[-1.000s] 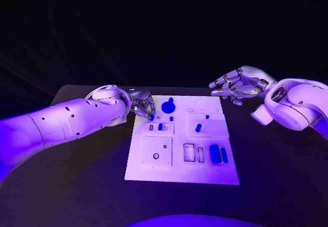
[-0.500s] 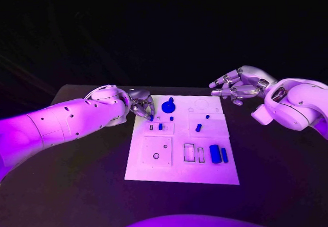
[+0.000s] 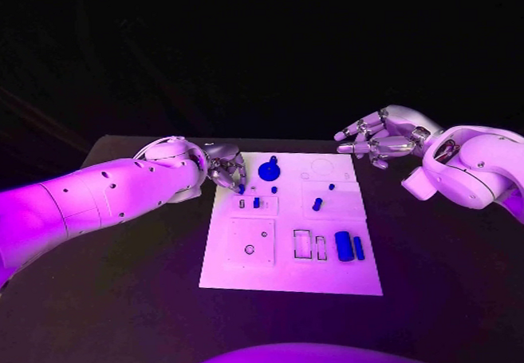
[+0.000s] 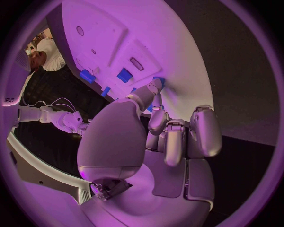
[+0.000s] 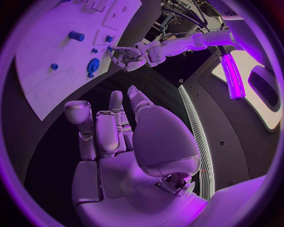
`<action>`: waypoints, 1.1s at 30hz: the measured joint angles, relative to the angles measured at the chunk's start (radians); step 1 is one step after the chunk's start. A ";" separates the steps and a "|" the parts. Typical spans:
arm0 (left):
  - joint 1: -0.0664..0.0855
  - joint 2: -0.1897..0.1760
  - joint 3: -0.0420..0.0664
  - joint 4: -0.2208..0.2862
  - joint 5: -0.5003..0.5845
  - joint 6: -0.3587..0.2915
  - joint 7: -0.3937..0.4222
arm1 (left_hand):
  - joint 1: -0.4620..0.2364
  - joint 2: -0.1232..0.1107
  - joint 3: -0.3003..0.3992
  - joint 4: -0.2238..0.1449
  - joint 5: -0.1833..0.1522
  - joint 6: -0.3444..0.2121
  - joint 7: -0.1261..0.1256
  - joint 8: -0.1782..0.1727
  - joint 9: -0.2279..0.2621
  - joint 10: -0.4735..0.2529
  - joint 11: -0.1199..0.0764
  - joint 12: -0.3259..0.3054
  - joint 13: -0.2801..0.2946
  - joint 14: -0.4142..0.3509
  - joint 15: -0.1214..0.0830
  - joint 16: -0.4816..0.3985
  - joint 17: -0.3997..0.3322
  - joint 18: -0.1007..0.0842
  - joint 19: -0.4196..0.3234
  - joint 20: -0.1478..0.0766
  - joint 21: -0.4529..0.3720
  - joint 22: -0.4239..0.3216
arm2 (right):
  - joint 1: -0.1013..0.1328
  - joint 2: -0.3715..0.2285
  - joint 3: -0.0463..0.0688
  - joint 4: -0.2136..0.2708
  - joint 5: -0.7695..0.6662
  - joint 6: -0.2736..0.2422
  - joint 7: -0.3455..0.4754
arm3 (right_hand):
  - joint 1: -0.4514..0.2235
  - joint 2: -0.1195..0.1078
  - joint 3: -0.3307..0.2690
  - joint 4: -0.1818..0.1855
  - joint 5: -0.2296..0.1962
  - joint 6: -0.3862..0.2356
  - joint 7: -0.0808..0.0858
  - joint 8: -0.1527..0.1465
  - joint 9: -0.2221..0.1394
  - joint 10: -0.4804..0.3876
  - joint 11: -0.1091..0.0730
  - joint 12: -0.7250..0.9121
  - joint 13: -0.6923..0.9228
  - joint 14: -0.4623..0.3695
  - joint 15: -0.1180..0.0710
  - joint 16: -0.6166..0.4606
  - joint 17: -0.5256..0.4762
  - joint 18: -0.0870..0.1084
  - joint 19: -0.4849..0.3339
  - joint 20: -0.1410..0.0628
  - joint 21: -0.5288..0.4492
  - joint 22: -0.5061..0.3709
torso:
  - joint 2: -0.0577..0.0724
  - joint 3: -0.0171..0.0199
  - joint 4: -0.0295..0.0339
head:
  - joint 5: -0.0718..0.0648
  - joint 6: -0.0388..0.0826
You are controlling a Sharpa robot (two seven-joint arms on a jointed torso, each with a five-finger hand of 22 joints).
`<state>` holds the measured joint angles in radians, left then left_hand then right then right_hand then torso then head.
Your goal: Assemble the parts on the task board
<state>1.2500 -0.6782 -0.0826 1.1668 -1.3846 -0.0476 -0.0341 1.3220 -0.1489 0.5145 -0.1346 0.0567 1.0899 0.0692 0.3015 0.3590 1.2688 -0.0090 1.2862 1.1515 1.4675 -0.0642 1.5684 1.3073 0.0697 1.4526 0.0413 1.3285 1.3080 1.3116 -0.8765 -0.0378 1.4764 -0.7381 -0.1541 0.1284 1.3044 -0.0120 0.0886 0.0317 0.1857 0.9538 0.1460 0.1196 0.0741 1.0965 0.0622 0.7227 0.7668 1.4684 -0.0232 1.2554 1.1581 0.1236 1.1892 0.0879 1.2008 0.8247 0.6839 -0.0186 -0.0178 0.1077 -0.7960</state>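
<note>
The task board [image 3: 289,228] lies in the middle of the black worktop [image 3: 116,282], blue parts spread across it. The left hand [image 3: 225,168] sits at the board's far left corner, its fingers [image 4: 155,87] touching a small blue part [image 4: 158,80] at the edge; it seems pinched, though the grip is partly hidden. Its nearest seats lie just inward on the board. The right hand [image 3: 382,137] hangs beyond the far right corner, fingers spread, holding nothing, farther from the parts.
</note>
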 measured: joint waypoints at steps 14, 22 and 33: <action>-0.001 -0.006 0.000 0.005 0.000 0.000 0.000 | -0.014 -0.014 -0.009 -0.009 0.000 0.000 0.000 0.000 0.003 0.020 0.002 0.023 0.028 0.000 0.000 0.000 0.001 0.000 0.000 0.000 0.008 0.000 | 0.000 0.000 0.000 0.000 0.000 0.000 0.000 | 0.005 0.005 0.000 0.000 0.000 0.000 0.000 0.004 0.000 0.000 0.000 0.000 -0.002 0.000 0.000 -0.004 -0.003 0.000 0.000 0.000 -0.005 -0.002 | 0.000 0.0000 -0.0003 | 0.001 -0.001; -0.001 -0.009 0.000 0.007 0.000 0.000 -0.001 | -0.014 -0.014 -0.009 -0.009 0.000 0.000 0.000 0.000 0.004 0.020 0.001 0.031 0.037 0.000 0.000 0.000 0.001 0.000 0.004 0.004 0.008 0.000 | -0.001 -0.001 0.000 0.000 0.000 0.000 0.000 | 0.005 0.005 -0.003 -0.003 0.000 0.000 0.000 0.004 0.000 0.000 0.000 0.000 -0.002 0.000 0.000 -0.004 -0.004 0.000 0.000 0.000 -0.005 -0.005 | 0.001 0.0000 -0.0005 | 0.002 -0.002; -0.001 -0.014 0.000 0.013 0.000 0.003 -0.001 | -0.018 -0.018 -0.010 -0.010 0.000 0.000 0.000 0.004 0.010 0.027 0.002 0.039 0.046 0.000 0.000 0.000 0.001 0.000 0.004 0.004 0.012 0.000 | -0.001 -0.001 0.000 0.000 0.000 0.000 0.000 | 0.005 0.005 -0.003 -0.003 0.000 0.000 0.000 0.004 0.000 0.000 0.000 0.000 -0.002 0.000 0.000 -0.004 -0.004 0.000 0.000 0.000 -0.005 -0.005 | 0.000 0.0000 -0.0004 | 0.003 -0.003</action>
<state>1.2487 -0.6922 -0.0829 1.1800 -1.3846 -0.0443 -0.0355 1.3039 -0.1671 0.5045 -0.1446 0.0569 1.0897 0.0692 0.3054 0.3688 1.2955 -0.0073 1.3252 1.1971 1.4675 -0.0642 1.5684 1.3079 0.0698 1.4561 0.0449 1.3400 1.3077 1.3110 -0.8773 -0.0379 1.4766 -0.7382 -0.1544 0.1289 1.3098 -0.0067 0.0858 0.0289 0.1857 0.9538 0.1460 0.1235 0.0741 1.0966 0.0622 0.7227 0.7650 1.4684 -0.0232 1.2515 1.1537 0.1236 1.1892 0.0879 1.1963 0.8197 0.6841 -0.0186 -0.0182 0.1104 -0.7991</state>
